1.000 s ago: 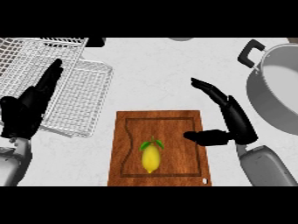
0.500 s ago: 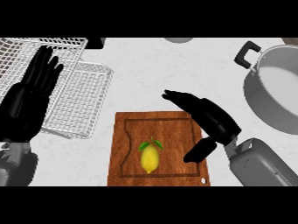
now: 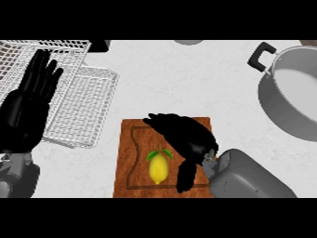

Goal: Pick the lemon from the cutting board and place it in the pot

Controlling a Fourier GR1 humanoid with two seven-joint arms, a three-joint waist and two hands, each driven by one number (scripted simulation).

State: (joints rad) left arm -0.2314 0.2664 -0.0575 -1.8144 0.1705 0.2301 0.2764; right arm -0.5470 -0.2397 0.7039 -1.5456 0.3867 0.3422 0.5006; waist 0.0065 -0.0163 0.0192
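We see a pale speckled stone counter (image 3: 181, 79), with a white wire dish rack (image 3: 78, 100) under the left hand (image 3: 23, 114).

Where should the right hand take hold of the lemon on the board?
Grip the lemon across its narrow middle, coming from above and its right. It lies flat, long axis toward the robot, leaves at the far end, and the right hand is open beside it.

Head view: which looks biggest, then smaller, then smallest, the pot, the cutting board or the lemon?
1. Pot, though the picture's edge cuts part of it off.
2. Cutting board, partly covered by the right hand.
3. Lemon, clearly the smallest.
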